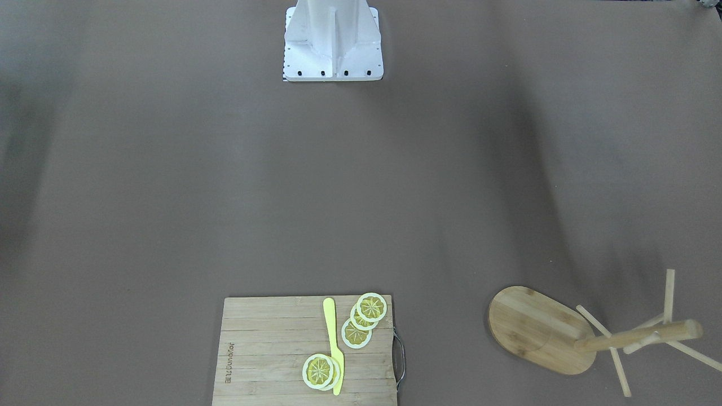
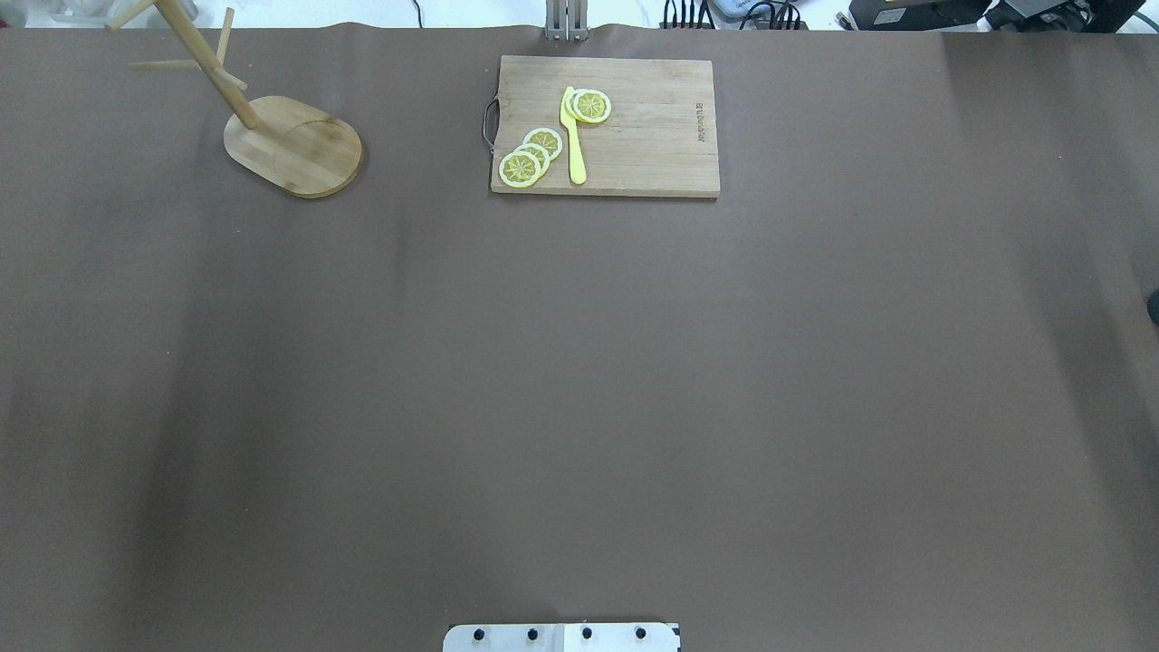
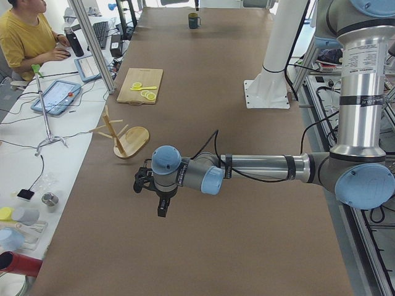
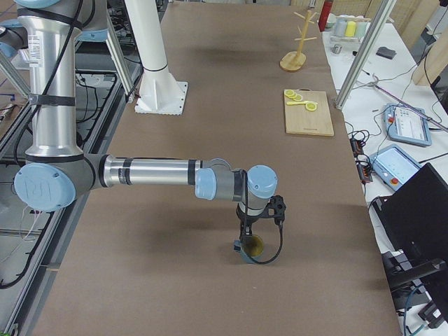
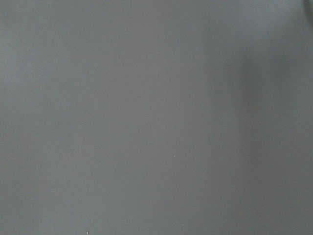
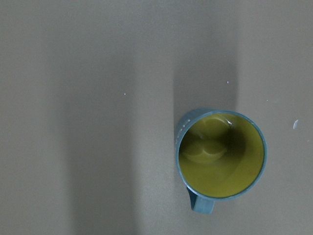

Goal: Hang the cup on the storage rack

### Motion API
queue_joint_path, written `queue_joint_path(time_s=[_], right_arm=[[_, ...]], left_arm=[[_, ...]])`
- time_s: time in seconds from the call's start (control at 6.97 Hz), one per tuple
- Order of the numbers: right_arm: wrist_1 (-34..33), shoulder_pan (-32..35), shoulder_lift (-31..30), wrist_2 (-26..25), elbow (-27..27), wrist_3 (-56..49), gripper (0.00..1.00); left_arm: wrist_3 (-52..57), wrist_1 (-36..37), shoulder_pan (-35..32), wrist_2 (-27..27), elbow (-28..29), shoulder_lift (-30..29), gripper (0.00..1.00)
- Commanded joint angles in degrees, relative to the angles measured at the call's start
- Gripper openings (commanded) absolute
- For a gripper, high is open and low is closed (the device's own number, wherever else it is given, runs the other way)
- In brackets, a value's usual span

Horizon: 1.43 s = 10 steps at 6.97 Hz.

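The cup [image 6: 221,155], dark teal with a yellow inside, stands upright on the brown table, its handle toward the bottom of the right wrist view. It also shows in the exterior right view [image 4: 250,249] and far off in the exterior left view [image 3: 194,21]. My right gripper [image 4: 244,236] hangs just above it; I cannot tell whether it is open or shut. The storage rack [image 2: 294,145], a wooden mug tree with an oval base, stands at the far left corner [image 1: 536,330] [image 3: 131,140] [image 4: 299,42]. My left gripper [image 3: 162,211] hovers over bare table near the rack; its state cannot be told.
A slatted cutting board [image 2: 634,127] with lemon slices [image 2: 530,156] and a yellow knife [image 2: 573,136] lies at the far middle edge. The white robot base [image 1: 333,42] stands at the near edge. An operator [image 3: 24,37] sits beyond the far edge.
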Motion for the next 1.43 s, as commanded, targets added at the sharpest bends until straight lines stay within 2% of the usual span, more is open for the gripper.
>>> queue_joint_path(time_s=[0.0, 0.14, 0.43, 0.57, 0.72, 0.86, 1.29], right_arm=[[-0.09, 0.00, -0.47, 0.04, 1.78, 0.51, 1.00], [0.17, 0.00, -0.39, 0.04, 1.78, 0.42, 1.00], [6.30, 0.00, -1.27, -0.39, -0.67, 0.42, 1.00], [6.42, 0.00, -0.92, -0.48, -2.68, 0.42, 1.00], [10.07, 0.00, -0.05, -0.40, -7.75, 0.51, 1.00], [14.98, 0.00, 1.01, -0.22, -12.06, 1.38, 0.98], [15.29, 0.00, 2.77, -0.66, -15.18, 3.15, 0.85]], left_arm=[[0.07, -4.04, 0.12, 0.01, 1.08, 0.21, 0.98], [-0.02, -6.51, 0.12, 0.02, 2.74, 0.21, 0.98], [-0.19, -8.46, 0.12, 0.02, 2.76, 0.13, 0.98], [-0.28, -8.47, 0.12, 0.02, 2.76, 0.21, 0.98], [-0.28, -8.47, 0.12, 0.10, 2.85, 0.21, 0.98], [-0.28, -8.47, 0.12, 0.10, 2.76, 0.21, 0.98], [-0.37, -8.47, 0.12, 0.02, 2.50, 0.21, 0.98]])
